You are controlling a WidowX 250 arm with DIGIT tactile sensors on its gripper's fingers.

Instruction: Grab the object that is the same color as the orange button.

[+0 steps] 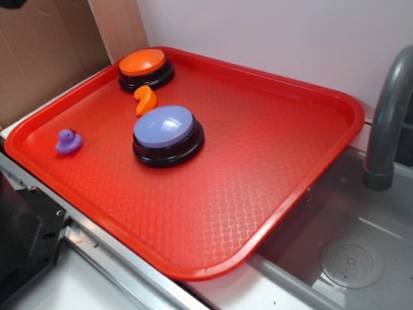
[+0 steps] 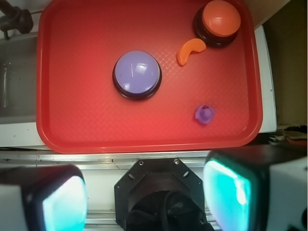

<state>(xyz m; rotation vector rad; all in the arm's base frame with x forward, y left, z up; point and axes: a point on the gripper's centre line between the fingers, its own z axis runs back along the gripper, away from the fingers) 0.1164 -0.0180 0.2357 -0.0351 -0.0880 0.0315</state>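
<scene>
Red tray sat beside a grey sink with a grey faucet at the right of the exterior view. Cardboard stood behind the tray's far left corner.

Orange button was in the tray's far corner, its orange dome on a black base. Small orange toy, glossy and curved, lay on the tray between the orange button and the purple button. It was just beside the orange button's base, and I could not tell whether it touched; it also sat close to the purple button, with a sliver of tray showing between. Purple duck was off by the tray's left rim, well apart from the rest.

Wrist view looked straight down: orange button top right, orange toy just below-left of it, purple button near the tray's middle, purple duck lower right, tray rim along the near edge.

Gripper showed only at the bottom of the wrist view, high above and off the tray's near edge. Jaws were spread wide, pads far apart with a teal glow, holding nothing. All four things lay untouched on the tray. Gripper was not identifiable in the exterior view.
</scene>
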